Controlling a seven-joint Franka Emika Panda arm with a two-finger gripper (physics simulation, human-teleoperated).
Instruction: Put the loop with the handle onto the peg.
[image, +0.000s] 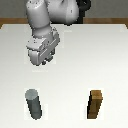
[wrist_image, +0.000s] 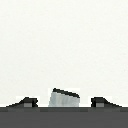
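Near the exterior camera stands the peg, with a brown block well off toward the exterior view's right. Beyond the peg my gripper hangs low over the table, fingers spread, a grey piece between them, probably the loop. I can't tell if it's gripped; lifting now might drop it.

A white table carries an upright, matte dark grey cylindrical peg towards the exterior view's left. A brown wooden square block stands well apart on the right. The white arm's gripper hangs above the table behind the peg.
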